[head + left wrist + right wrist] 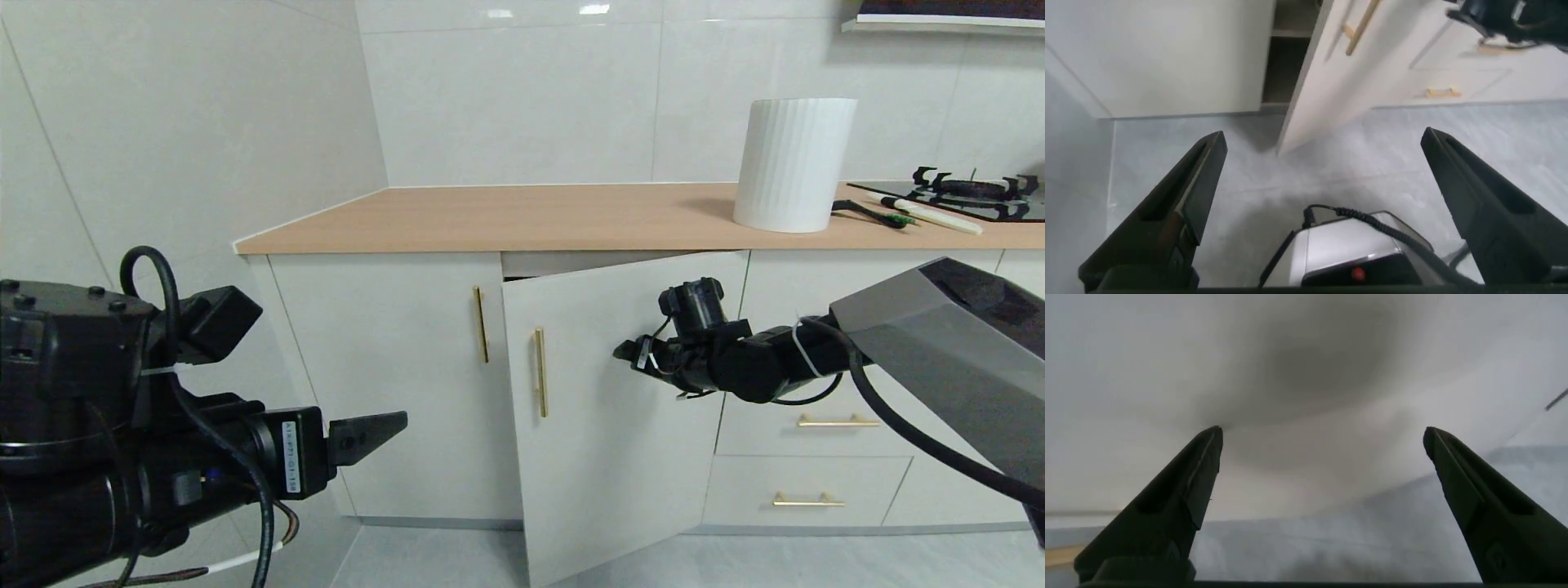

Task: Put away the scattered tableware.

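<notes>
Head view: apparent utensils [931, 216] lie well apart from jaws.

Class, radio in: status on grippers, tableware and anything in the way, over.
Left gripper open, empty, held low. Right gripper open, empty, close to the part-open cabinet door. Utensils lie on the counter beside the white canister.

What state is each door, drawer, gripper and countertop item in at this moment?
Right cabinet door: partly open, swung outward.
Left cabinet door: shut.
Drawers: shut.
Left gripper: open, empty.
Right gripper: open, empty, close to the open door's face.
White container: upright on the counter.
Utensils: lying flat beside the hob.
</notes>
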Controlling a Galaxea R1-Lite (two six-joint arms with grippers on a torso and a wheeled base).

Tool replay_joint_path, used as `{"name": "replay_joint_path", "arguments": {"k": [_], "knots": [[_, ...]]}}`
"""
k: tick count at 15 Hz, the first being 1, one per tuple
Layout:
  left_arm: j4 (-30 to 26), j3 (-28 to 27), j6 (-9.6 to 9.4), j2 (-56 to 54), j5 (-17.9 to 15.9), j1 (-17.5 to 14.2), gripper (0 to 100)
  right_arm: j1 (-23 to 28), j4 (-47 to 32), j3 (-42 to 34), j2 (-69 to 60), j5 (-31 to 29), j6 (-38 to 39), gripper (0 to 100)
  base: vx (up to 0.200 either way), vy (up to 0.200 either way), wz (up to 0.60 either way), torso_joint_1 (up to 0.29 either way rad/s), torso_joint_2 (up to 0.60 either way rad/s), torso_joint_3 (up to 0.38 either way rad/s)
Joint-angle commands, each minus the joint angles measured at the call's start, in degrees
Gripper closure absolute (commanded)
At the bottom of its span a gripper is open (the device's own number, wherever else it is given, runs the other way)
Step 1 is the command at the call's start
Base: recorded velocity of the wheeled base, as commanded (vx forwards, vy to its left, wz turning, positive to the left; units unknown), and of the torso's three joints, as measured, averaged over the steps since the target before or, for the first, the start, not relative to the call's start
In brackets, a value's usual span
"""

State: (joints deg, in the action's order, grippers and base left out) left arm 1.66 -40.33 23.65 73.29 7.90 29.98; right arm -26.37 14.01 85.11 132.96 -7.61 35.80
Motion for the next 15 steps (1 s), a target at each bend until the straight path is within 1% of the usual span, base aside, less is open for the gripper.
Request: {"name": "replay_joint_path", "arguments": {"k": [1, 3, 8, 9, 10, 15], "knots": [[0.01, 0.07, 0.08, 0.1, 0.01, -0.01, 0, -0.09, -0.03, 3.65, 1.86, -0.22, 3.22, 0, 0.0, 0.0, 0.0, 0.0, 0.0, 0.0], [0.01, 0.07, 0.08, 0.1, 0.01, -0.01, 0, 0.0, -0.12, 6.91, 3.8, -1.45, 6.47, 0, 0.0, 0.0, 0.0, 0.0, 0.0, 0.0], [0.01, -0.02, 0.08, 0.01, 0.01, -0.01, 0, 1.06, -0.38, 13.15, 8.54, -2.15, 10.43, 0, 0.0, 0.0, 0.0, 0.0, 0.0, 0.0], [0.01, -0.02, 0.08, 0.01, 0.01, -0.01, 0, 1.41, -0.38, 14.29, 9.51, -2.94, 10.51, 0, 0.0, 0.0, 0.0, 0.0, 0.0, 0.0], [0.01, -0.02, 0.08, 0.01, 0.01, -0.01, 0, 2.46, -0.74, 17.63, 11.88, -5.31, 10.6, 0, 0.0, 0.0, 0.0, 0.0, 0.0, 0.0], [0.01, 0.07, 0.17, 0.19, 0.01, -0.01, 0, 4.04, -0.74, 20.44, 13.81, -6.72, 11.31, 0, 0.0, 0.0, 0.0, 0.0, 0.0, 0.0]]}}
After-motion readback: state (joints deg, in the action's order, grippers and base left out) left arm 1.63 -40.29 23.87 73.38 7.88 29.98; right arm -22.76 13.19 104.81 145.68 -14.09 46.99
